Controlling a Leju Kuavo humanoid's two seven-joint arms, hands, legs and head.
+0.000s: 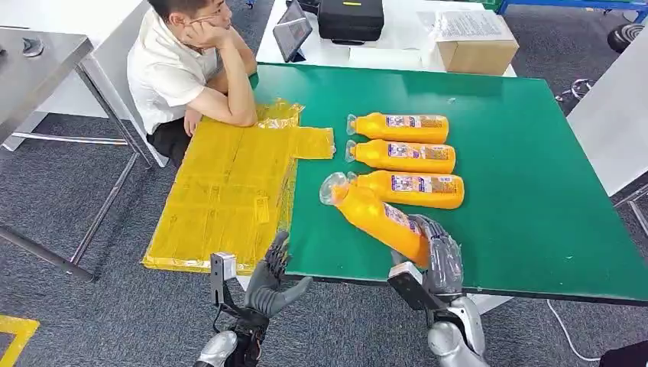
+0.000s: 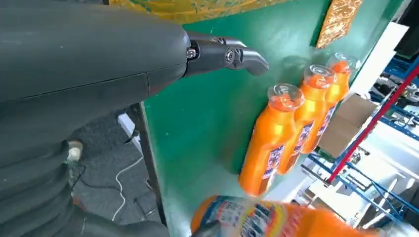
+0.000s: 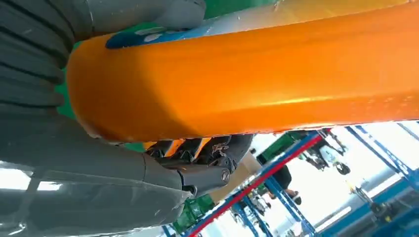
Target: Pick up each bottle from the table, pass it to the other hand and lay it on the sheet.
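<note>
Right robot hand (image 1: 437, 256): I am seeing it wrapping the base end of one orange bottle (image 1: 377, 215), fingers curling around the body; in the right wrist view the bottle is filling the grasp, with the dark fingers (image 3: 207, 153) closing under it.
Held bottle: it is slanting across the table (image 1: 527, 206), cap end pointing toward the yellow sheet (image 1: 221, 191); whether it is lifting clear of the surface or touching it at the cap end, I cannot tell.
Left robot hand (image 1: 271, 279): it is waiting off the near edge of the table, fingers spread apart and holding nothing, just beside the near corner of the sheet.
Other bottles: three bottles (image 1: 403, 157) are lying side by side on the table beyond the held one, caps facing the sheet, the nearest of them close to the held bottle's cap.
Sheet: it is lying flat on the table and reaching to its left edge; I am finding no bottle on it.
Person: a person (image 1: 179, 65) is sitting at the far end of the sheet, one elbow leaning on it.
Progress: I am judging this as the very start, with the first pick in hand, no pass made, nothing laid down.
Remaining: handing this bottle to the left robot hand, laying it on the sheet, then repeating for the three waiting.
</note>
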